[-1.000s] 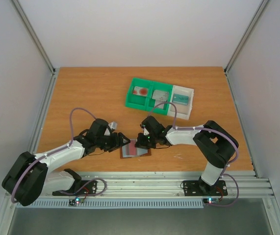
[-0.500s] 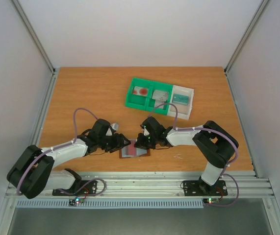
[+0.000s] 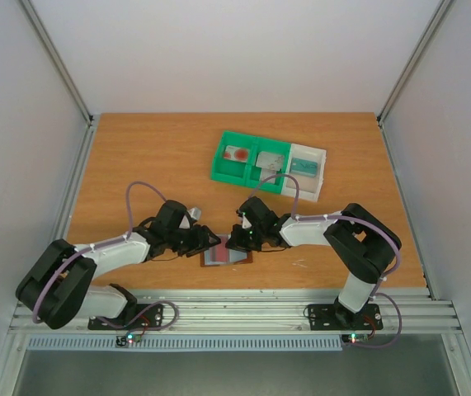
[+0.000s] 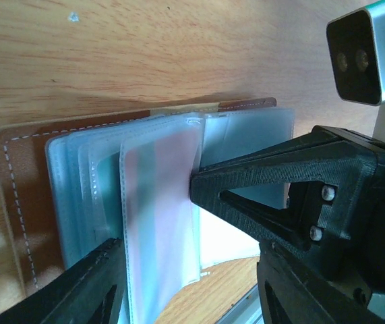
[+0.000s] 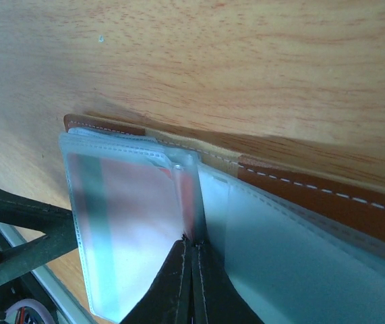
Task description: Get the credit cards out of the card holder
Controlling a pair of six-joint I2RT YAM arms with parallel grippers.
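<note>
The brown card holder (image 3: 228, 256) lies open near the table's front edge, its clear sleeves fanned out. In the left wrist view its leather cover (image 4: 23, 196) is at the left, and a pink-red card (image 4: 158, 202) sits in a raised sleeve. My right gripper (image 3: 240, 240) is shut on the edge of that sleeve (image 5: 138, 216), fingers pressed together (image 5: 193, 253). It also shows in the left wrist view (image 4: 259, 196). My left gripper (image 3: 205, 242) is open (image 4: 192, 297), one finger on each side of the raised sleeve.
A green-and-white compartment tray (image 3: 243, 177) stands at the back centre-right. It holds a red card (image 3: 237, 153), a grey one and a teal one. The metal rail (image 3: 243, 301) runs along the near edge, just in front of the card holder.
The left arm's elbow has swung a little to the right and the left gripper has edged closer to the card holder. The right gripper and the card holder have stayed put.
</note>
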